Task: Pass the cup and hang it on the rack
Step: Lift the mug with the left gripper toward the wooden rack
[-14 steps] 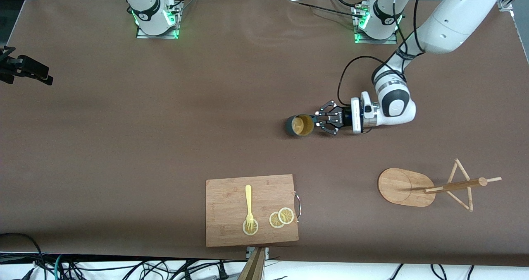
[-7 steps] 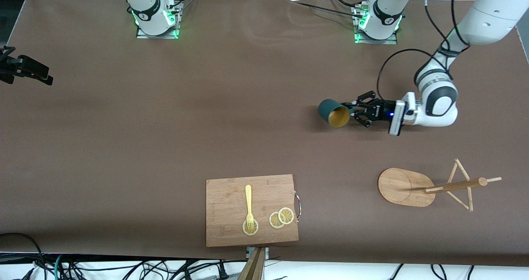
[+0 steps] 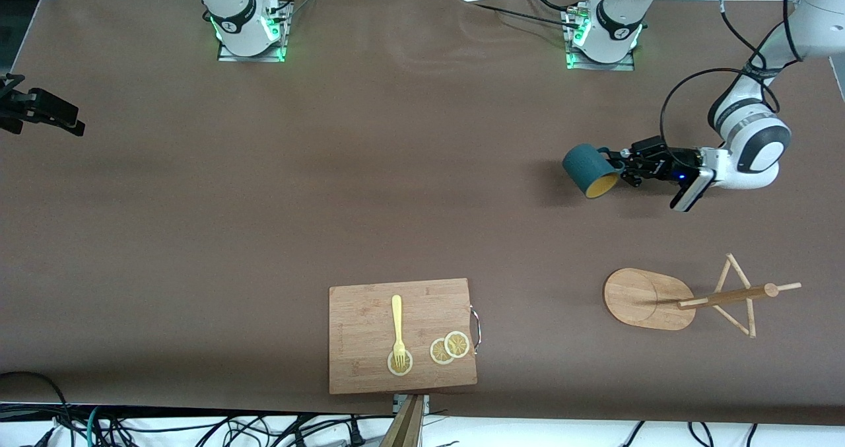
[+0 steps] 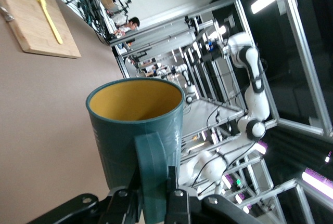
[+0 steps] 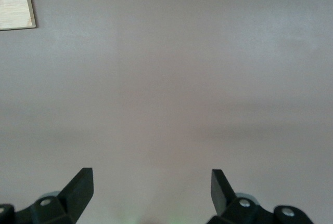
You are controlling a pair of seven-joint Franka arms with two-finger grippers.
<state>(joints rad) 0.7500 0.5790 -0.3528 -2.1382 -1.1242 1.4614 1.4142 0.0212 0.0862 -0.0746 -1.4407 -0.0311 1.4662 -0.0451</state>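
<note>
The dark teal cup (image 3: 587,170) with a mustard-yellow inside hangs in the air, tilted with its mouth toward the table's front edge. My left gripper (image 3: 618,164) is shut on its loop handle, over bare table toward the left arm's end. In the left wrist view the cup (image 4: 130,130) fills the middle and the gripper (image 4: 152,182) clamps the handle from both sides. The bamboo rack (image 3: 637,298) stands nearer the front camera than the cup, its post (image 3: 726,296) carrying thin pegs. My right gripper (image 5: 151,173) is open and empty, high over bare table, and is at the left edge of the front view.
A wooden cutting board (image 3: 370,328) lies near the front edge with a yellow fork (image 3: 397,328) and lemon slices (image 3: 450,348); its corner shows in the right wrist view (image 5: 13,0). My right gripper hangs at the right arm's end of the table.
My left gripper has carried the cup by its handle up off the table and toward the left arm's end, tipping its mouth toward the table's front edge. The rack and board have not moved.
</note>
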